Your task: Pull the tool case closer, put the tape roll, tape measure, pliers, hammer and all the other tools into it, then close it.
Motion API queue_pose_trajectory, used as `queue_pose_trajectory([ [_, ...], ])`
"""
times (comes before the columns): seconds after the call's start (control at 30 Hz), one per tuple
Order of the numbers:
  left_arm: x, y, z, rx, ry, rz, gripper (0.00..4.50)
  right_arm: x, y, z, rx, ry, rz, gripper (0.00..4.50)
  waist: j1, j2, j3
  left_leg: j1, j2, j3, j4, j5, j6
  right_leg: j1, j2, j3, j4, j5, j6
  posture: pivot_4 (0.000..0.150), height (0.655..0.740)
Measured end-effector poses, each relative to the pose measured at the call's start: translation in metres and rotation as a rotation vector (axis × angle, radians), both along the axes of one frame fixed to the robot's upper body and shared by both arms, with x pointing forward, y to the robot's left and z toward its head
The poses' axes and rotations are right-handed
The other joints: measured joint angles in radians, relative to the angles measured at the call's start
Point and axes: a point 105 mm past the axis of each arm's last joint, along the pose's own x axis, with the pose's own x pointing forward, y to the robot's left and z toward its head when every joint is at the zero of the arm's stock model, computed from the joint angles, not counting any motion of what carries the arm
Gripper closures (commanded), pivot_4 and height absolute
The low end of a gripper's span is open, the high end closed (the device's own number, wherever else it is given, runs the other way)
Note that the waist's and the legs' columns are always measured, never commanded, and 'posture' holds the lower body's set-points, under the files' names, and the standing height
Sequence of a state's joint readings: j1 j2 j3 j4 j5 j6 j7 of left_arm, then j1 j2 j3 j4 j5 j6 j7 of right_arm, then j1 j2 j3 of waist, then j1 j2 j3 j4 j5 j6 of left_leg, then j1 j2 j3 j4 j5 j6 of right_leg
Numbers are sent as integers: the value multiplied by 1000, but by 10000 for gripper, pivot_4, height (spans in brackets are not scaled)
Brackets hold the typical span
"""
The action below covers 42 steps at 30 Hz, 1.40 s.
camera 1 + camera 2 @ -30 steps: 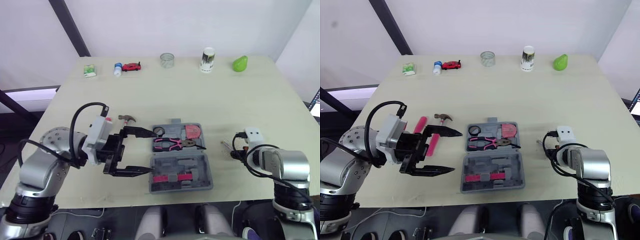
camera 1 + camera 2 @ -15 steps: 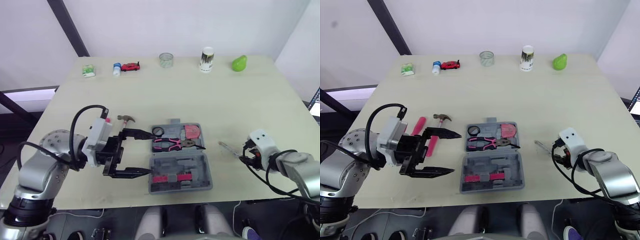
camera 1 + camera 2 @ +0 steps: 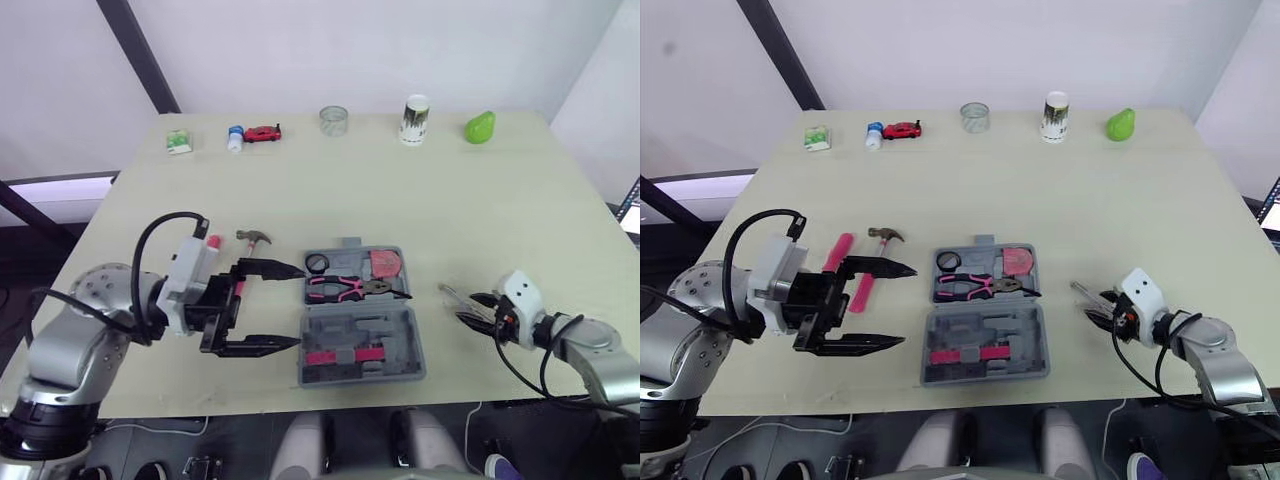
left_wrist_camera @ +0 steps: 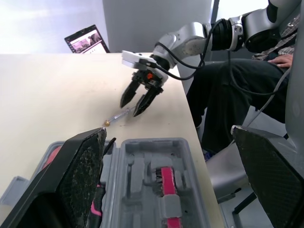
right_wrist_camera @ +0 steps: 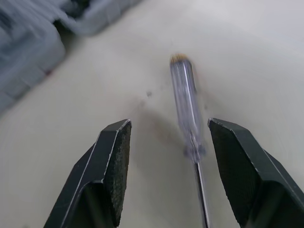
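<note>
Tool case point(image 3: 400, 335): grey plastic, lying open and flat near the table's front edge, both halves facing up. Far half holds pliers point(image 3: 345, 287) with pink handles, lying crosswise; a small dark ring, likely the tape roll point(image 3: 317, 263), in its left corner; a reddish rounded tape measure point(image 3: 384, 264) to the right. Near half: moulded slots, with a pink-and-grey tool point(image 3: 345, 356) seated crosswise. Hammer point(image 3: 883, 237): metal head, pink handle, flat on the table left of the case, apart from it. Clear-handled screwdriver point(image 3: 1087, 295): flat on the table right of the case, well apart
</note>
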<state>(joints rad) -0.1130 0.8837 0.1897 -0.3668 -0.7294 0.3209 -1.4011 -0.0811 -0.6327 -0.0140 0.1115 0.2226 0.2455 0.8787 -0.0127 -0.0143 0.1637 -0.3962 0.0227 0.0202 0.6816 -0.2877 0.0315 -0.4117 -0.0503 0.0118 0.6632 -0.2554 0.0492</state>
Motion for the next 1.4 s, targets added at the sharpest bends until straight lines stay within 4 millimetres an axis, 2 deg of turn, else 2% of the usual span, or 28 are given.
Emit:
queue_pose_trajectory([
  [0.43,-2,2,2,3,-8,6,0,8,-2,-8,41,-41,10,18038,0,0,0,1,0,0,1,0,0,1,0,0,1,0,0,1500,7400],
  [0.53,-2,2,2,1,-8,6,0,10,-4,-8,51,-46,-3,27443,-1,0,0,1,0,0,1,0,0,1,0,0,1,0,0,1500,7400],
  [0.63,-2,2,2,2,-8,6,0,11,-7,-9,55,-48,-19,43085,0,0,0,1,0,0,1,0,0,1,0,0,1,0,0,1500,7400],
  [0.67,-2,2,2,2,-8,6,0,11,-7,-9,58,-50,-18,44679,0,0,0,1,0,0,1,0,0,1,0,0,1,0,0,1500,7400],
  [1.07,-1,3,1,7,-7,13,0,7,-8,-3,31,-58,10,44679,0,1,0,1,1,0,2,0,0,1,0,1,1,0,0,1500,7400],
  [1.27,-1,9,-3,4,3,32,0,5,-8,28,-86,-107,83,44679,0,1,1,1,1,0,2,0,0,1,0,0,2,0,0,1500,7400],
  [1.3,-1,11,-4,6,0,34,0,3,0,39,-125,-116,124,44679,-1,2,1,1,1,0,2,0,0,1,0,1,2,0,0,1500,7400],
  [1.37,0,12,-5,11,0,40,0,2,9,49,-140,-140,160,44679,-1,1,0,1,1,0,2,0,0,1,0,0,2,0,0,1500,7400],
  [1.4,2,15,-7,13,0,47,0,-3,31,65,-153,-164,237,44679,1,1,0,1,1,0,2,0,0,1,0,0,2,0,0,1500,7400],
])
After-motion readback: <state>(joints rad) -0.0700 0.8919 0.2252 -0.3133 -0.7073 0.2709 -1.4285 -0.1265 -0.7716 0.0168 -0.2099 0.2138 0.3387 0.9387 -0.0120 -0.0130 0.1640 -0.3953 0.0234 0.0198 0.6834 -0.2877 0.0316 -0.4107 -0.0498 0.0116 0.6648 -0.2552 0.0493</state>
